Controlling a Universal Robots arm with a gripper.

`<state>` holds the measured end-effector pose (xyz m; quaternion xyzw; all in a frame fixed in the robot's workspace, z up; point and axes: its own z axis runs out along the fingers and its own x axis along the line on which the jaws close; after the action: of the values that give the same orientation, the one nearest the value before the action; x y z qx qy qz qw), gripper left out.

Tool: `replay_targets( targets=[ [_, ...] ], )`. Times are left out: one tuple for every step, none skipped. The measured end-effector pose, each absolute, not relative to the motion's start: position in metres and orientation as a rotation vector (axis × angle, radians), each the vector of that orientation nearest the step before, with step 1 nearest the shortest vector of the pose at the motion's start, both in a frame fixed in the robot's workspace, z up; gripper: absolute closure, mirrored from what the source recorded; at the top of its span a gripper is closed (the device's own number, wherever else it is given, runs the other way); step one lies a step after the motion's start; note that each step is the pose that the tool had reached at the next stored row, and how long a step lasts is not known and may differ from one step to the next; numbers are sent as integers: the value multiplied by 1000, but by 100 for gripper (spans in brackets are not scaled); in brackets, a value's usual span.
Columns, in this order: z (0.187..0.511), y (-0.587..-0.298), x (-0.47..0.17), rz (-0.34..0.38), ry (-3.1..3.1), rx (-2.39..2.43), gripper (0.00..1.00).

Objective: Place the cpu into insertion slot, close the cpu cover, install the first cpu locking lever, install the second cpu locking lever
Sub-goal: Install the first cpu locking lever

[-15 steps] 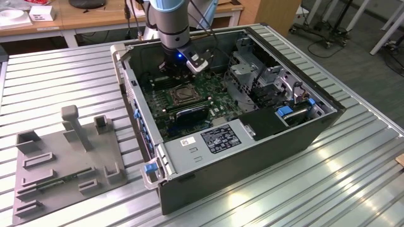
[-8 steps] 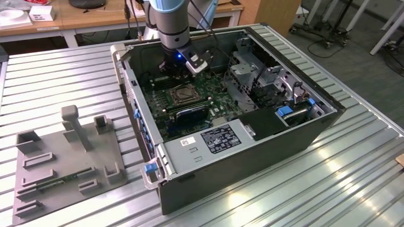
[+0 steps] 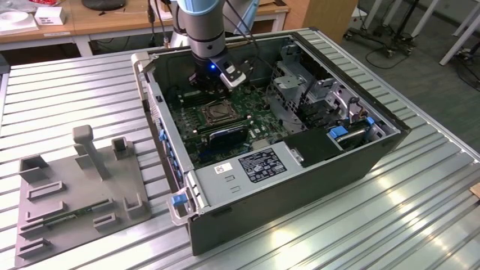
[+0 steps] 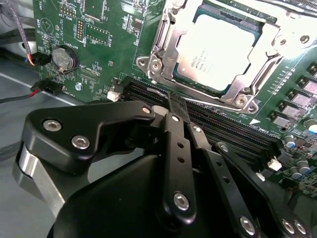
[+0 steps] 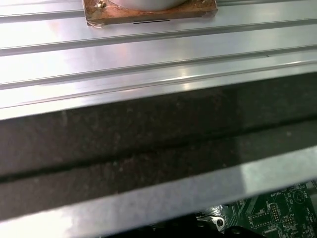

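The cpu point(image 4: 215, 49) lies flat in its socket on the green motherboard, pale grey face up. The cpu cover point(image 4: 166, 57), a silvery frame, is folded down around it. Thin metal lever rods run along the socket's edges; whether they are latched I cannot tell. In the second wrist view my gripper point(image 4: 173, 101) is shut with nothing in it, its black fingertips meeting just above the memory slots point(image 4: 237, 129) beside the socket. In the exterior view the gripper point(image 3: 204, 81) hangs inside the open computer case, just behind the socket point(image 3: 213, 112).
The case point(image 3: 161, 124) lies open on a ribbed metal table. A drive cage point(image 3: 300, 90) and a labelled power supply point(image 3: 255, 166) flank the board. A grey fixture tray point(image 3: 75, 185) sits at the exterior view's left. A coin cell point(image 4: 64, 57) sits near cables.
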<state>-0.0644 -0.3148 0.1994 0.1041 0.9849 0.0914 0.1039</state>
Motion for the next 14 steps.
replay_targets(
  targets=[
    [199,-315,-64,272,2905,308,89],
    [199,-315,-64,274,2905,308,89],
    [199,-315,-64,274,2905,308,89],
    [199,-315,-64,274,2905,309,89],
    [199,-315,-64,274,2904,309,89],
    [199,-315,-64,274,2904,309,89],
    [199,-315,-64,274,2904,310,89],
    [199,-314,-64,274,2904,310,89],
    [199,-314,-64,274,2904,311,89],
    [199,-314,-64,274,2904,312,89],
    [199,-314,-64,274,2904,312,89],
    [199,-314,-64,274,2904,313,89],
    [199,-314,-64,274,2904,313,89],
    [199,-314,-64,274,2904,313,89]
  ],
)
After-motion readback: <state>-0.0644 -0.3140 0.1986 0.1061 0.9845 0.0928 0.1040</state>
